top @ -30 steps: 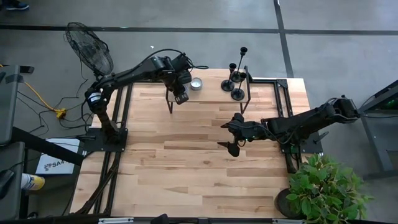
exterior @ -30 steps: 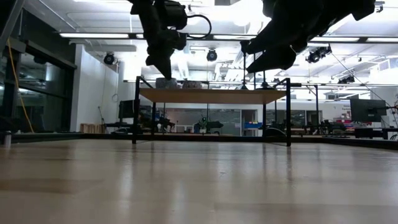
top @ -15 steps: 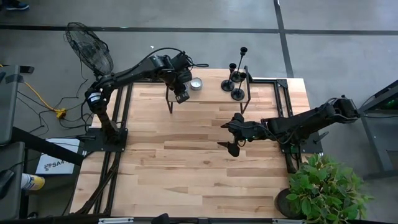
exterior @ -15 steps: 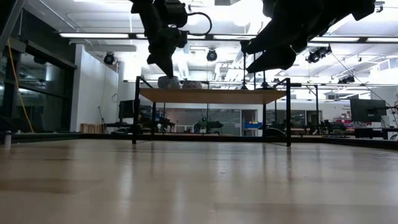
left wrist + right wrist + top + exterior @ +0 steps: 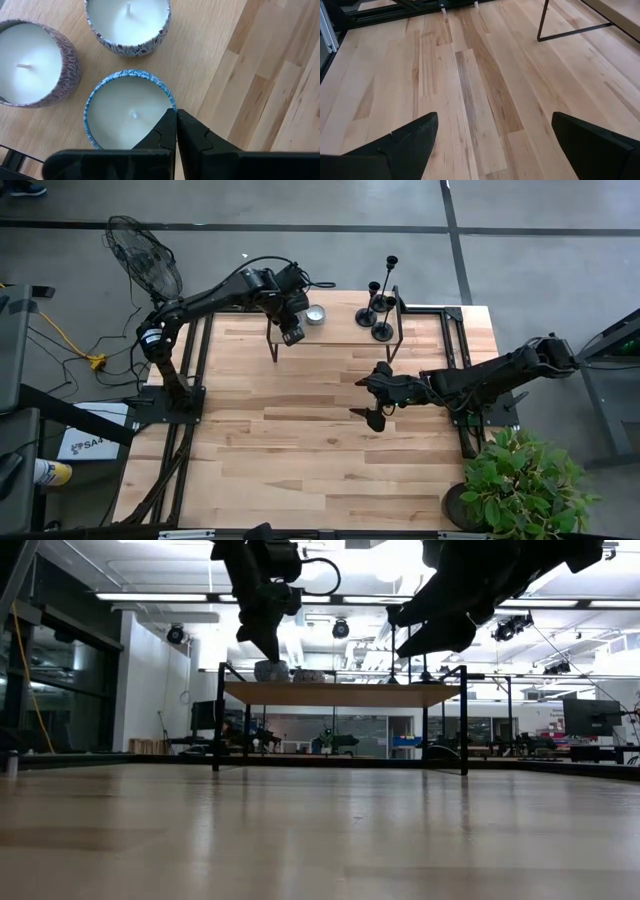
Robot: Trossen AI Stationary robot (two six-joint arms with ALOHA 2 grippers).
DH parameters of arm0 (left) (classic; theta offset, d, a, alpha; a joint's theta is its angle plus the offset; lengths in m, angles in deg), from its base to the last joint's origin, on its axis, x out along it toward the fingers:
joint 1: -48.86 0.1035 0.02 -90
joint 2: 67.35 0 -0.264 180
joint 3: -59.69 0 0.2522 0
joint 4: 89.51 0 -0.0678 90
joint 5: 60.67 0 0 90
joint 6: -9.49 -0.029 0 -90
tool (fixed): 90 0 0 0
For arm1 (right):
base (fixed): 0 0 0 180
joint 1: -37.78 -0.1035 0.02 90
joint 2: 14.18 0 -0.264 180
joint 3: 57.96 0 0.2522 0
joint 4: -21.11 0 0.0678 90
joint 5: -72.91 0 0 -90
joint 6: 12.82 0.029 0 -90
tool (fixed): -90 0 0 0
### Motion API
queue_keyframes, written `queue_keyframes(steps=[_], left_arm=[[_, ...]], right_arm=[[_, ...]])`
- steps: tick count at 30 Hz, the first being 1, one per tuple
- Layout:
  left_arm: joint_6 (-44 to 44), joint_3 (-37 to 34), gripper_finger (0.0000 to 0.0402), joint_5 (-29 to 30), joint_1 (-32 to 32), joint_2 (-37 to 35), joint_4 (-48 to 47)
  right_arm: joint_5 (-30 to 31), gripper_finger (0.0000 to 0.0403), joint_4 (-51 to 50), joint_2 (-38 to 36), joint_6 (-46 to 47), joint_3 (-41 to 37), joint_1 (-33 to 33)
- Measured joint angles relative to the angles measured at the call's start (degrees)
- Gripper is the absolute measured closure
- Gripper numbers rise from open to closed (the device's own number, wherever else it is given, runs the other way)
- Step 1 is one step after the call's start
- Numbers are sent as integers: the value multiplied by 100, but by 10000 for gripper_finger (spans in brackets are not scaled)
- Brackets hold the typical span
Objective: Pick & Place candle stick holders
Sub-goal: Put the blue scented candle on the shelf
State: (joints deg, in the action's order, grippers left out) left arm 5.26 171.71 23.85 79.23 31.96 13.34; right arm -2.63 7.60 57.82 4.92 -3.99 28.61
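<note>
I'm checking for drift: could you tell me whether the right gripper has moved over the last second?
No. The right gripper sits at the same spot relative to the shelf's leg as before.

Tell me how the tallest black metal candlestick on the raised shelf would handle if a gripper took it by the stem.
The tallest black metal candlestick looks top-heavy to nudge: a long thin stem over a small round base, so it may tip. Bare metal could slip between fingers. It stands close beside two shorter candlesticks, so a tilt would probably knock them.
</note>
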Motion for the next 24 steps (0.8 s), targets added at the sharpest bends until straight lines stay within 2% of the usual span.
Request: queue_keyframes(steps=[24], left_arm=[[217,2,401,-20,0,0,-64]], right_arm=[[-7,17,0,2,43,0,0]])
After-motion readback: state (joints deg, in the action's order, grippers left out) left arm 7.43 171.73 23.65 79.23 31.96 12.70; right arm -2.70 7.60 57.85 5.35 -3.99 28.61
